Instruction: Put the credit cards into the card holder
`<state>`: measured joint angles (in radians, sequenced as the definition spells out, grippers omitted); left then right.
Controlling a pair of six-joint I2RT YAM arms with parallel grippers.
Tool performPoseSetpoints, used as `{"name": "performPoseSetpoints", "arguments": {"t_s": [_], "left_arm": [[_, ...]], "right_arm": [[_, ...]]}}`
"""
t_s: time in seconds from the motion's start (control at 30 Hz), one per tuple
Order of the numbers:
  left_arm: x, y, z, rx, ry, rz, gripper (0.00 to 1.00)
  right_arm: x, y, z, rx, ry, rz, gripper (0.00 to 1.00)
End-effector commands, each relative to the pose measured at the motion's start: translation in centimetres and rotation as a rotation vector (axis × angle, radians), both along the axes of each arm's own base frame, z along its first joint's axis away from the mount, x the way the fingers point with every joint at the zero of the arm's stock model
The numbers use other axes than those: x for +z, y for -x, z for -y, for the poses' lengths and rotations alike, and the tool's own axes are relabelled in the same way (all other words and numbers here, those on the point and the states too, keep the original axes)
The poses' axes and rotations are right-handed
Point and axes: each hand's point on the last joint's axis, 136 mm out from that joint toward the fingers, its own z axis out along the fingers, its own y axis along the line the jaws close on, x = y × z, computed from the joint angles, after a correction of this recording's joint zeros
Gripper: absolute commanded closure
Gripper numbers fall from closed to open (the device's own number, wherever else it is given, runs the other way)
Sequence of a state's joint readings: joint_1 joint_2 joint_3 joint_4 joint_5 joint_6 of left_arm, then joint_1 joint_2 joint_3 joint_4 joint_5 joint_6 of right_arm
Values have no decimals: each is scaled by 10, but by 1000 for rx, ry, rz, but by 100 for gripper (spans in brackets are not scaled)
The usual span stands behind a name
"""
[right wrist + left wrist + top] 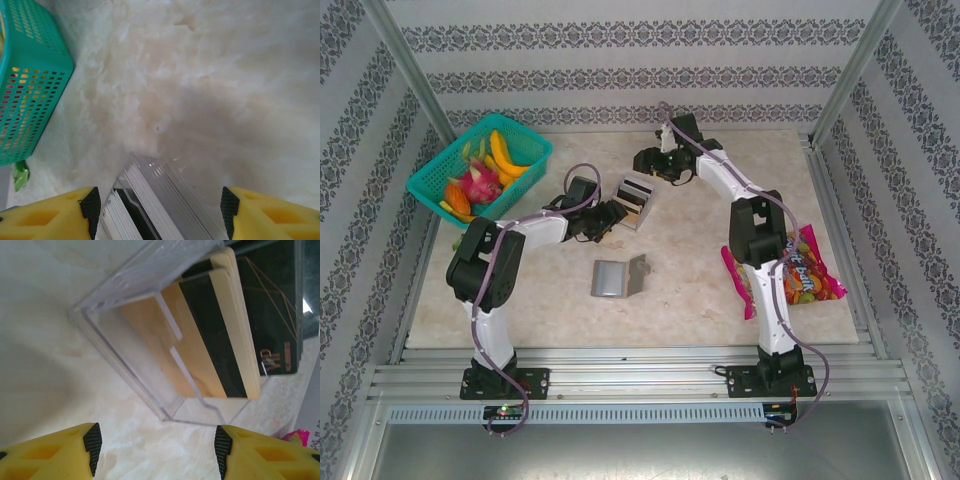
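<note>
- Credit cards [215,340] stand on edge in a clear tray [125,355] mid-desk. Tan faces with a black stripe sit at the front, with a dark card behind them.
- From above, the tray [638,200] sits between the two hands. The left hand [605,220] is just beside its left side and the right hand [655,163] is near its far edge.
- Left hand [156,446]: fingers spread wide and gripping nothing. Bare desk [45,365] shows between the pads, and the tray's near corner is just ahead of them.
- Right hand [159,210]: fingers spread wide and not gripping. The tray's upper rim [170,190] and the card edges [125,215] lie in the gap, apart from both pads.
- Card holder [610,280]: a flat light-grey square lying alone on the desk, nearer the arm bases than the tray and apart from it. A darker flap stands off its right edge, and there is open desk on all sides.
- Green basket [520,183] of fruit sits at the far left corner, well apart from the tray. Its mesh wall [35,100] is at the left edge of the right wrist view.
- Candy bag [795,270] lies at the right edge of the desk, beside the right arm.
- The widest open stretch of desk [700,290] is between the card holder and the candy bag.
</note>
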<state>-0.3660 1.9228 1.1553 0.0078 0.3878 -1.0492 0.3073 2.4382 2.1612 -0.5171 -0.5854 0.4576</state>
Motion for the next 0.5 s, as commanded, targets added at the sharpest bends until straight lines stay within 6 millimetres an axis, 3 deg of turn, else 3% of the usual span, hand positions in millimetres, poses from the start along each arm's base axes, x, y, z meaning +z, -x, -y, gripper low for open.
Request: {"name": "performPoseSetpoints", "arguments": {"t_s": [0.0,0.1,0.27,0.47], "left_arm": [[7,-19,0,28,47,29,39],[2,-21,0,25,42,15,44],[-6,-22,3,21,49,0,39],[0,-26,4,34,74,30,37]], "right_arm": [[-3,9,-12,52,-84,-82,33],[-9,14,-15,70,-110,-109,33],[-13,26,-19,100,-142,-141,34],[-16,38,-19,110,-162,-155,38]]}}
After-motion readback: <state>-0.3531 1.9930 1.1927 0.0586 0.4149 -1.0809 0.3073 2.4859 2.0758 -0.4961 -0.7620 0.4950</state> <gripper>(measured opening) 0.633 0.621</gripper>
